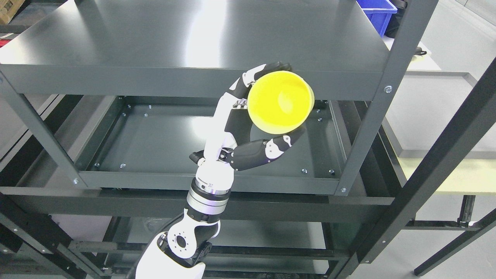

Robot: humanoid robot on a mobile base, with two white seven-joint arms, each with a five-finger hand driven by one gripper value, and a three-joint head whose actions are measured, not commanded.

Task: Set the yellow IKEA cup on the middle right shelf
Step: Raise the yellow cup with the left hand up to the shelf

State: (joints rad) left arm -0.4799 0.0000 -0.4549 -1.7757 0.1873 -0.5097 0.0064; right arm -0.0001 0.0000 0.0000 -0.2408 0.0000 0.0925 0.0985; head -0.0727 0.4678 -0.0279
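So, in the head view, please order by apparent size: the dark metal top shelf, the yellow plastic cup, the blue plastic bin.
1. Dark metal top shelf
2. Yellow plastic cup, enlarged by nearness to the camera
3. Blue plastic bin, partly cut off, so uncertain

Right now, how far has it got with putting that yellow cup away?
The pick-up looks done: the left hand grips the yellow cup, tipped with its mouth toward the camera. It is in hand in front of the top shelf's edge, above the middle shelf. Setting it down on that shelf's right side and letting go remain.
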